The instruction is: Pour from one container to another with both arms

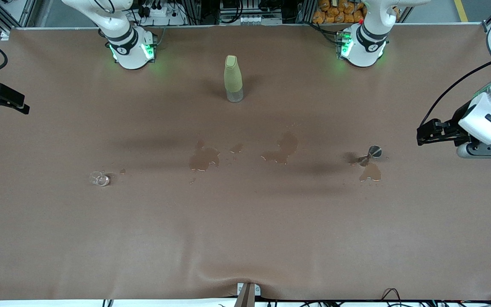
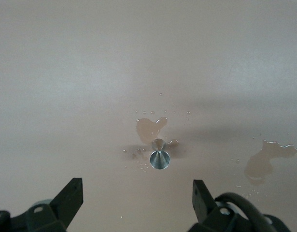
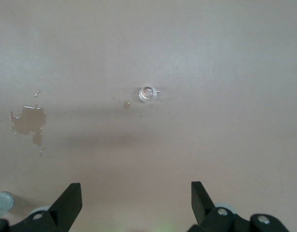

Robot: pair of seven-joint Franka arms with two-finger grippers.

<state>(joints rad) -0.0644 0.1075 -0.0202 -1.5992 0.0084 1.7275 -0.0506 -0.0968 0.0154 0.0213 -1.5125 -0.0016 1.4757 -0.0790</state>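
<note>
Even overhead light, soft shadows on the brown table [image 1: 245,238], glints on the spilled puddles [image 1: 204,159], wrist views hazy, washed-out

On the brown-covered table [image 1: 245,238], a tall capped olive bottle [image 1: 233,79] stands between the arm bases, with a small clear glass cup [image 1: 99,178] nearer the camera toward the right arm's end, a small metal cone-shaped jigger [image 1: 370,154] toward the left arm's end, and wet puddles [image 1: 204,158] between them.

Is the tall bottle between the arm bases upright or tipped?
Upright: the tall bottle stands on its clear base, cap on top.
</note>
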